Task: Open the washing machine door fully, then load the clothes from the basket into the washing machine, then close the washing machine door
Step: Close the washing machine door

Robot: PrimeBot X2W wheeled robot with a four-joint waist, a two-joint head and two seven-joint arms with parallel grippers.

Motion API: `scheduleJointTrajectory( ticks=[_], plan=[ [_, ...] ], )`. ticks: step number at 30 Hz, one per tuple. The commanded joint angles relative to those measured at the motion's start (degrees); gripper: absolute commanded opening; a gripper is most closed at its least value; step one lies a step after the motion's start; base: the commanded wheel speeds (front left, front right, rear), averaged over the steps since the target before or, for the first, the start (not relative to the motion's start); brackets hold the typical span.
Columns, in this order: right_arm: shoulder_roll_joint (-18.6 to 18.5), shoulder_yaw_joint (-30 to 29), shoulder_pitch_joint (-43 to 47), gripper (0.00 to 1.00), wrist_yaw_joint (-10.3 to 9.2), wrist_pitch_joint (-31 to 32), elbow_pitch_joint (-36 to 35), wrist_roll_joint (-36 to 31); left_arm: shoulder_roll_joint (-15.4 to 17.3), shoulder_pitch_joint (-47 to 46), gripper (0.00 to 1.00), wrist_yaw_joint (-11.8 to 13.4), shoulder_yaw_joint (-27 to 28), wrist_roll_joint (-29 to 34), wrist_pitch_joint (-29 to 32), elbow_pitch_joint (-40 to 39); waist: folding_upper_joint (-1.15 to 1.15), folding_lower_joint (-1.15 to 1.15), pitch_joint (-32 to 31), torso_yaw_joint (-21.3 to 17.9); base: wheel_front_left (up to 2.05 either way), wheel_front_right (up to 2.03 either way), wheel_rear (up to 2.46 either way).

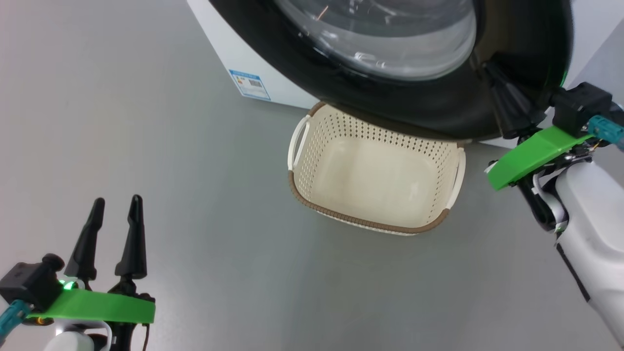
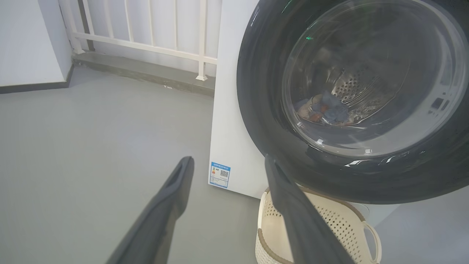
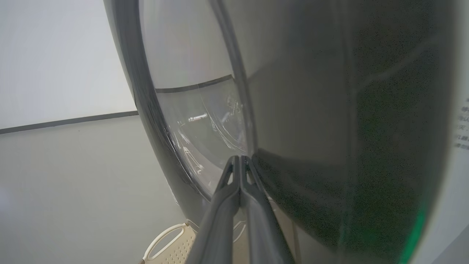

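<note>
You look across a smooth, matte grey floor (image 1: 195, 146) in soft, even light, with a white wall (image 2: 29, 36) and dark skirting (image 2: 33, 87) at far left and a white barred railing (image 2: 202, 36) on a grey sill (image 2: 146, 70) beyond.

Bare laundry corner, white washing machine (image 2: 231, 121) on grey floor (image 2: 91, 146), white railing (image 2: 201, 36) behind, plain white wall (image 2: 29, 36)

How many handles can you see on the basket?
2. Left handle at the basket's left end; right handle at its right end, by the washing machine door's rim. None looks hidden.
</note>
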Motion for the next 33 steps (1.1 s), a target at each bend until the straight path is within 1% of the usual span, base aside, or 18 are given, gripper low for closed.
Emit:
scheduleJointTrajectory(
  ticks=[1, 11, 19, 23, 26, 33],
  plan=[
    [-0.6, -0.2, -1.3, 0.00, -0.02, -0.5, -0.6, -0.6, 2.3, -1.8, 1.00, -0.2, 1.9, -0.5, -0.5, -1.4, 0.00, 0.00, 0.9, 0.3, 0.00, 0.00, 0.00],
    [-3.2, -2.5, -9.0, 0.00, -0.02, -0.5, 2.0, -1.1, 2.5, -3.3, 1.00, -0.2, 1.1, -1.6, -0.5, -2.0, 0.00, 0.00, 5.2, 0.9, 0.00, 0.00, 0.00],
    [-4.2, -4.4, -14.3, 0.00, -0.02, -0.5, 2.8, -2.0, 2.7, -4.4, 1.00, -0.2, 1.3, -2.2, -0.5, -2.0, 0.00, 0.00, 7.8, 1.4, 0.00, 0.00, 0.00],
    [-4.3, -6.7, -15.2, 0.00, -0.02, -0.5, 3.2, -3.8, 2.6, -4.7, 1.00, -0.2, 1.2, -2.2, -0.5, -1.8, 0.00, 0.00, 8.0, 1.6, 0.00, 0.00, 0.00],
    [-3.8, -8.2, -15.0, 0.00, -0.02, -0.5, 3.4, -5.3, 2.5, -4.8, 1.00, -0.2, 1.3, -2.2, -0.5, -1.6, 0.00, 0.00, 7.8, 1.7, 0.00, 0.00, 0.00],
    [-2.7, -8.7, -13.1, 0.00, -0.02, -0.5, 3.3, -5.7, 2.4, -4.8, 1.00, -0.2, 1.2, -1.9, -0.5, -1.2, 0.00, 0.00, 6.4, 1.3, 0.00, 0.00, 0.00]
  ],
)
